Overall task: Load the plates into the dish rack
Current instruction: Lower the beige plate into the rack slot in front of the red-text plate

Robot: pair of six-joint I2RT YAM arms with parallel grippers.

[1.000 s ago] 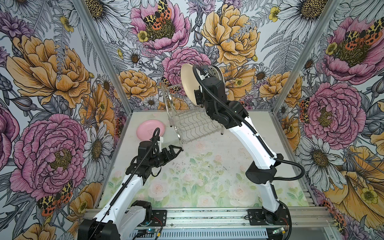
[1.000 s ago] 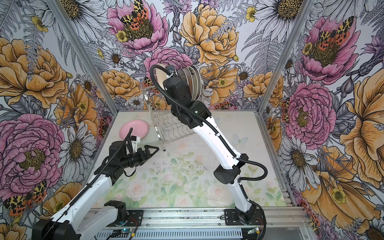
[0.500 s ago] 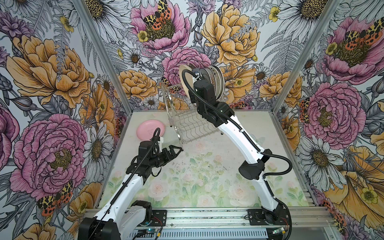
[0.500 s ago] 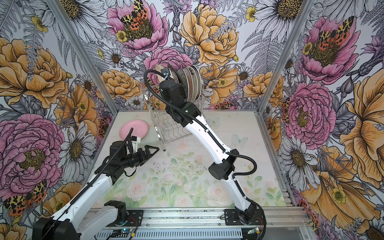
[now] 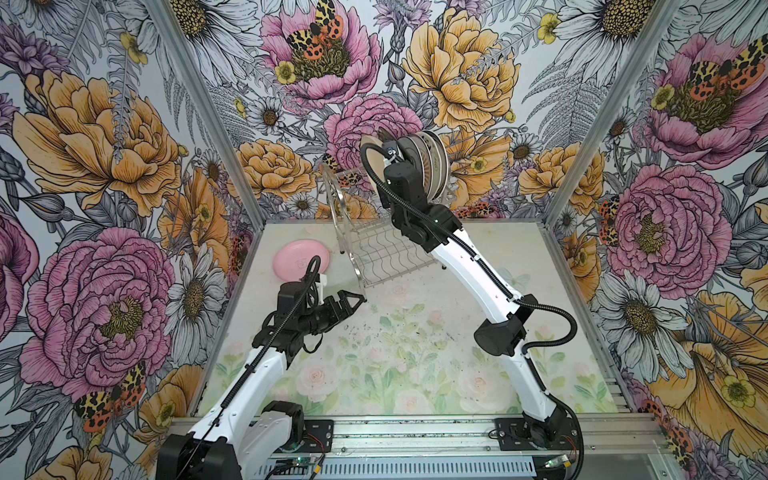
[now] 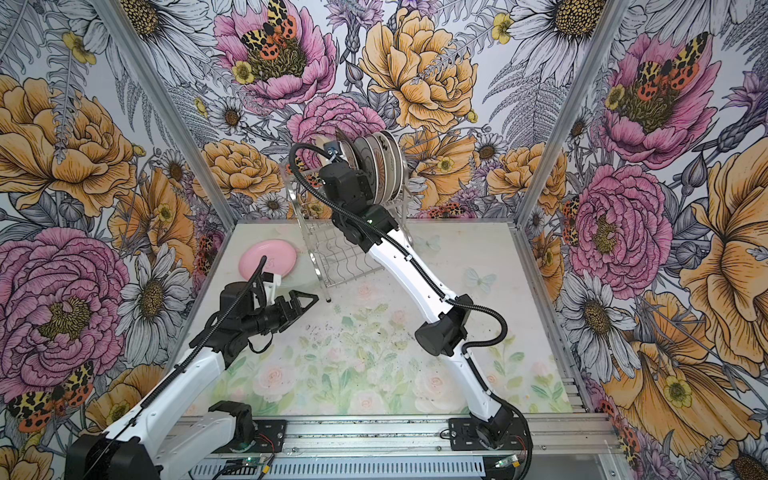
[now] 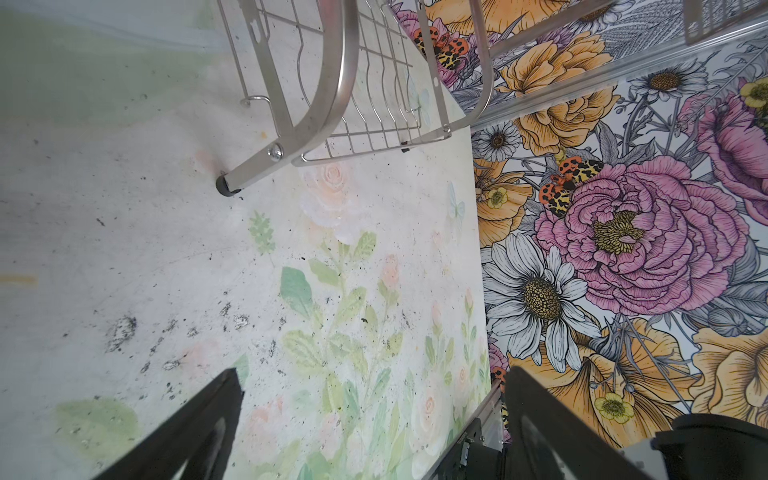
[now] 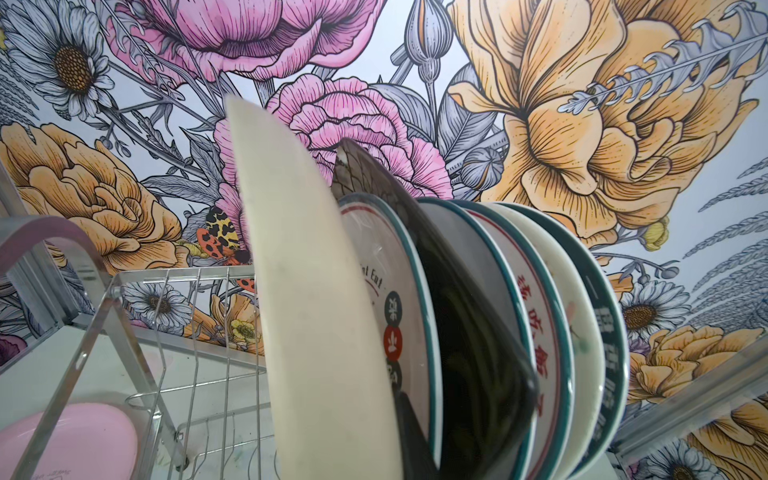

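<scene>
The plain cream plate (image 8: 307, 291) is held on edge, clamped at its rim by the right gripper (image 5: 385, 153), at the dish rack's (image 5: 374, 253) upper tier. It is set parallel to and just beside the racked plates (image 8: 540, 316). The left gripper (image 5: 355, 301) is seen wide open and empty, near the pink plate (image 5: 300, 261) lying flat on the table.

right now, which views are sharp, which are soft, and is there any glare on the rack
Both top views: even light, sharp, wide-angle splay of the walls, mild shine on the dish rack. Left wrist view: table and rack foot crisp, left gripper dark and soft. Right wrist view: cream plate close and blurred, printed plates behind it sharper.
</scene>
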